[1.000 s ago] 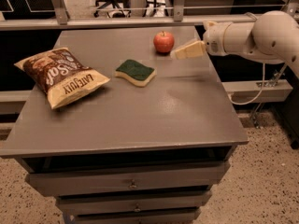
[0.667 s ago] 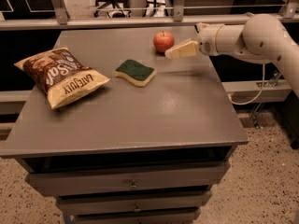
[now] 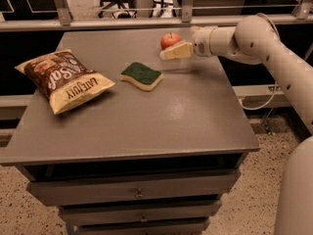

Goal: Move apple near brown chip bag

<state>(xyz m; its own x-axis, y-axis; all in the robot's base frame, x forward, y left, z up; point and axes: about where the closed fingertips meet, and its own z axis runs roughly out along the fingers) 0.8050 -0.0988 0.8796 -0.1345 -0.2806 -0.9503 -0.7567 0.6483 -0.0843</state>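
Observation:
The apple point(image 3: 169, 39) is small, round and red-orange and sits near the far edge of the grey table, right of centre. My gripper point(image 3: 167, 53) reaches in from the right on a white arm; its cream fingers lie just in front of the apple, close to it, and hide its lower edge. The brown chip bag point(image 3: 62, 79) lies flat on the left side of the table, its cream-yellow end towards the front. The bag is far to the left of the apple.
A green-and-yellow sponge point(image 3: 142, 75) lies on the table point(image 3: 161, 126) between the bag and the apple. A metal rail point(image 3: 122, 22) runs behind the far edge. Drawers sit below the table front. My arm point(image 3: 274, 53) spans the right side.
My gripper has moved left along the far side of the table, from right of the apple to just in front of it. The apple, sponge and bag have not moved.

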